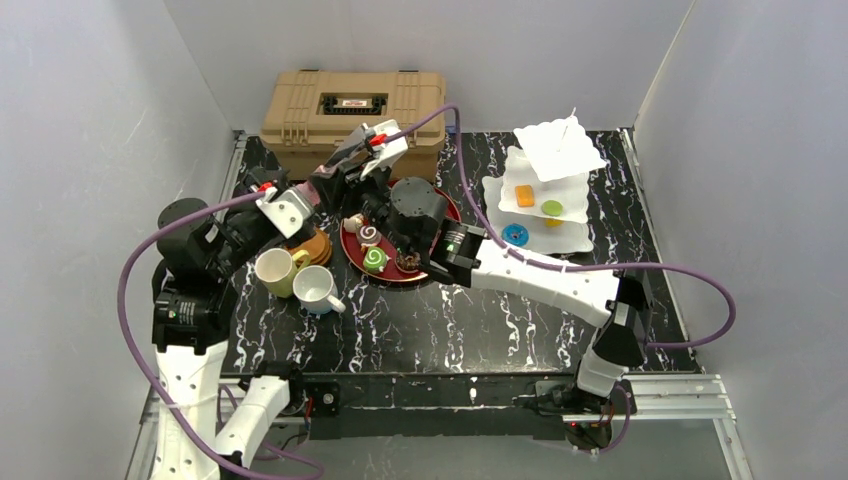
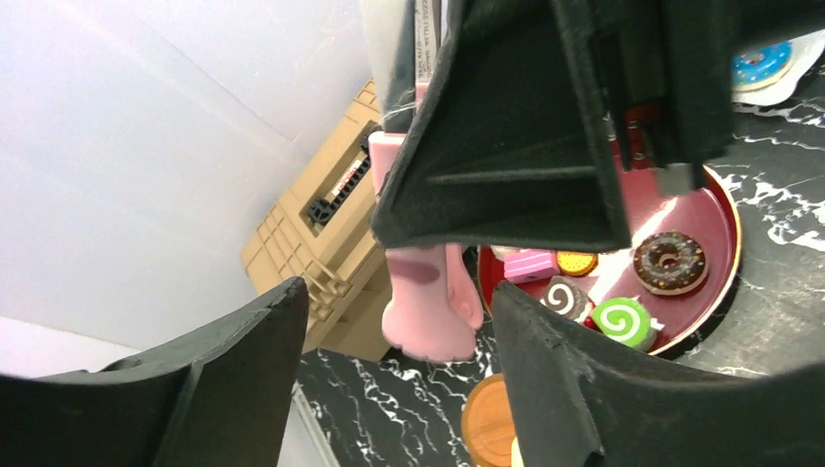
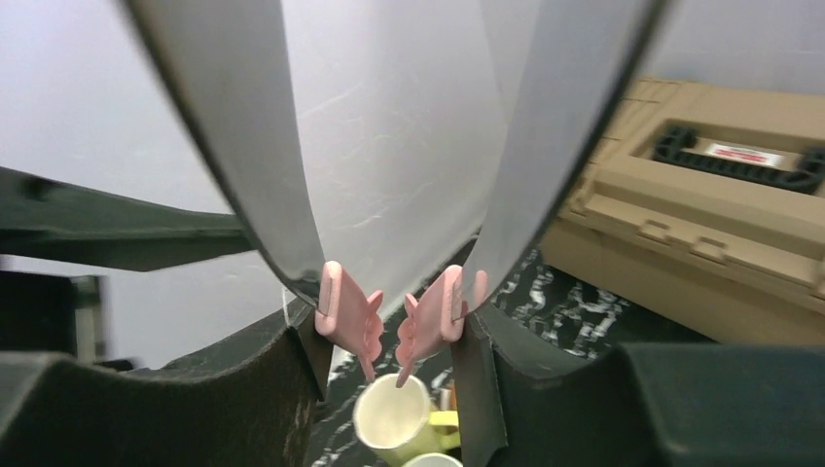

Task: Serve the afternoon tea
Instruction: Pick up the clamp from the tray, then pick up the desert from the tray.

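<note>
The toy pastries lie mostly on a round red tray at the middle of the worktop: a chocolate donut, a green swirl roll, a brown swirl roll, a pink cake slice and an orange biscuit just beside that slice; four more sit on the white tiered stand at the far right, an orange piece and a green piece on a middle tier, a blue donut and a yellow piece on the lowest; left of the tray the pale yellow mug and the white mug stand upright just beside each other, the white one nearer and further right; the brown coasters lie just beyond the mugs, between the yellow mug and the tray, partly under the left arm; over the tray's far-left side the two arms meet; the right gripper, reaching in from the right, is clamped on the metal tongs, one finger against the outside of each arm, the pink tips standing apart; the left gripper is released, its fingers spread on either side of a pink tip without touching it; the tan toolbox sits at the far edge behind them.
</note>
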`<move>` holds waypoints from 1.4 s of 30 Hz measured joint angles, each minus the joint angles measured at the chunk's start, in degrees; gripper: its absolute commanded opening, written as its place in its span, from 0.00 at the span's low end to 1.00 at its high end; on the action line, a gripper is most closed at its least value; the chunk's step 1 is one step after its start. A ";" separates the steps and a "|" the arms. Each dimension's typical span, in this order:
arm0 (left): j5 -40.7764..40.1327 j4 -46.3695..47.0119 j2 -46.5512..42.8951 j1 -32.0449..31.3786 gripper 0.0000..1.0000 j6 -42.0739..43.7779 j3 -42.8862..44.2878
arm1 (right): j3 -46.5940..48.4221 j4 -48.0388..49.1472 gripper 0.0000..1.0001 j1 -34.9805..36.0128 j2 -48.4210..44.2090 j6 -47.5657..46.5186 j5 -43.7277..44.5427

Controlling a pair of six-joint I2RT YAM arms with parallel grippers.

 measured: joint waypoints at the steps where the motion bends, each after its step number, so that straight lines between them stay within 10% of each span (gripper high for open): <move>1: 0.15 -0.17 -0.17 0.02 0.84 -0.04 0.00 | -0.81 0.11 0.50 -0.50 -0.11 -0.57 0.50; 4: 0.83 -1.01 -0.63 0.00 0.98 0.04 0.00 | -3.34 0.07 0.52 -1.97 -0.85 -2.62 2.12; 12: 2.34 -5.84 -0.11 0.00 0.98 -2.10 0.22 | -13.86 2.54 0.69 -4.04 -6.32 -11.43 7.63; 42: -2.05 -13.49 5.70 0.00 0.98 -10.67 1.44 | -37.77 10.62 0.68 -7.37 -10.82 -10.58 4.63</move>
